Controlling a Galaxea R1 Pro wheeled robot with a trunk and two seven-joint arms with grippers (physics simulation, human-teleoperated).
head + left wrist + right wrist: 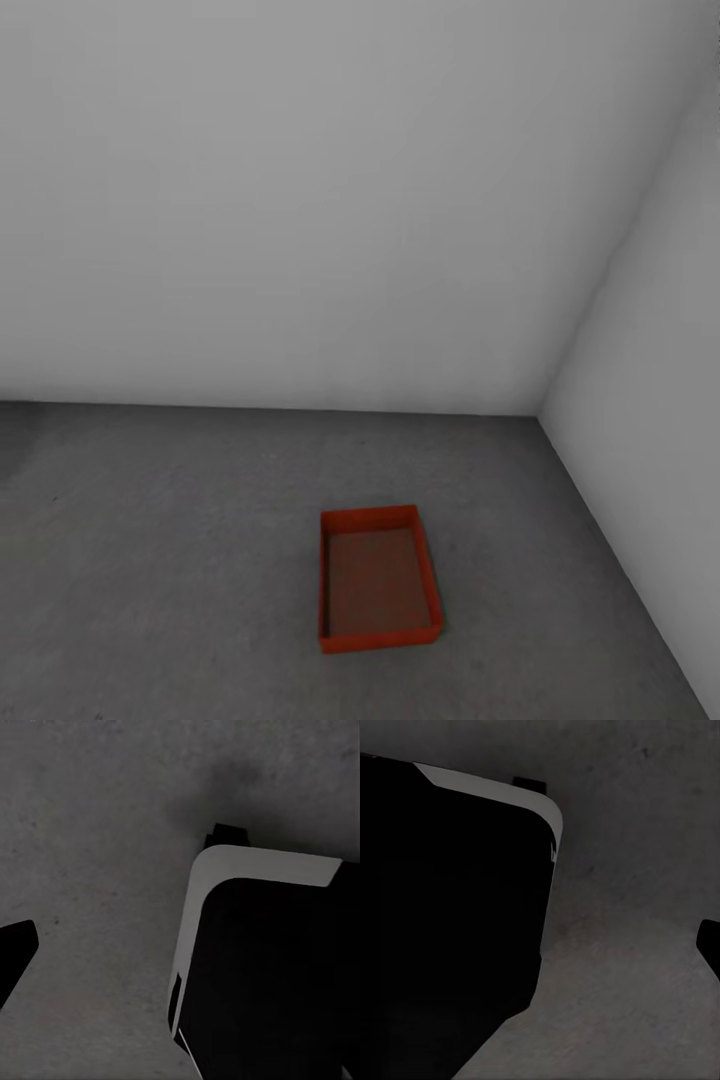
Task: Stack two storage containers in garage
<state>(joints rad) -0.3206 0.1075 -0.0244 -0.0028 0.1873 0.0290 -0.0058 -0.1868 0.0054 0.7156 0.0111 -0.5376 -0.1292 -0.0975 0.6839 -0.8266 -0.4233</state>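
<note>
One orange-red storage container sits flat on the garage's dark grey concrete floor, open side up and empty, near the right-hand corner of the room. In the left wrist view a dark fingertip of my left gripper juts in at the picture's edge, with bare concrete beside it. A dark fingertip of my right gripper likewise pokes in at the edge of the right wrist view. Both fingertips stand far out to the side, and nothing is held between the fingers.
Plain pale grey walls meet in a corner behind and to the right of the container. My black base with its white rim stands on the concrete under both wrists.
</note>
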